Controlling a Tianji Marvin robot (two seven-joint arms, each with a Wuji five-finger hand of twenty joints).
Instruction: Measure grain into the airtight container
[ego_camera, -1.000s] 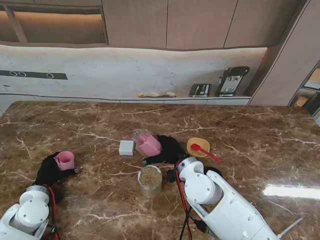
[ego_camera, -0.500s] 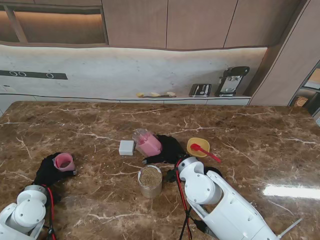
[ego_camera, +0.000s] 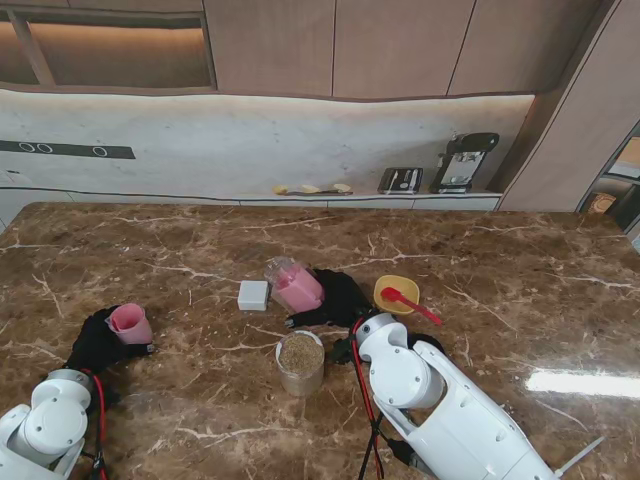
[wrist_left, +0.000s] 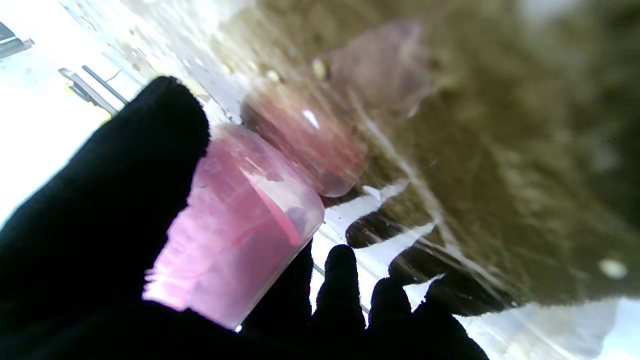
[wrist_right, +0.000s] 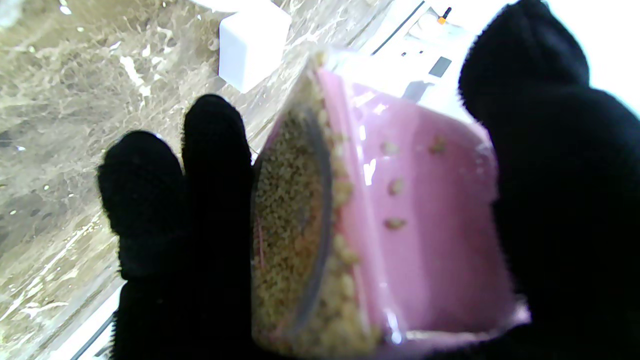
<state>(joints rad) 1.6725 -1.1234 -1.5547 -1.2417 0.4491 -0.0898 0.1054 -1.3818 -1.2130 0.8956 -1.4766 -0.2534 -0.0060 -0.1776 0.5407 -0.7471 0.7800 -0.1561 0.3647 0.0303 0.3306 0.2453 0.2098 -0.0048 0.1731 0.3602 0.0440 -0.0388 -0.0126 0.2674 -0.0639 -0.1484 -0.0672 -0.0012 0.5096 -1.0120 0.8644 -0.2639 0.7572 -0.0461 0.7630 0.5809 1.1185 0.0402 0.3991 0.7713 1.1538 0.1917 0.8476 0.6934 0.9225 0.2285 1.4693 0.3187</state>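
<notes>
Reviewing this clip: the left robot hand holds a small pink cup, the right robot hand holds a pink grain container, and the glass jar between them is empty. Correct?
Not quite. The stand view shows the glass jar filled with grain, not empty. The rest holds: the left robot hand holds the small pink cup, and the right robot hand holds the pink grain container.

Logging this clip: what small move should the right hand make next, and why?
Probably bring the pink container nearer, over the glass jar, then tip it. The right hand grips it tilted, grain at its mouth, but it sits farther away than the jar.
</notes>
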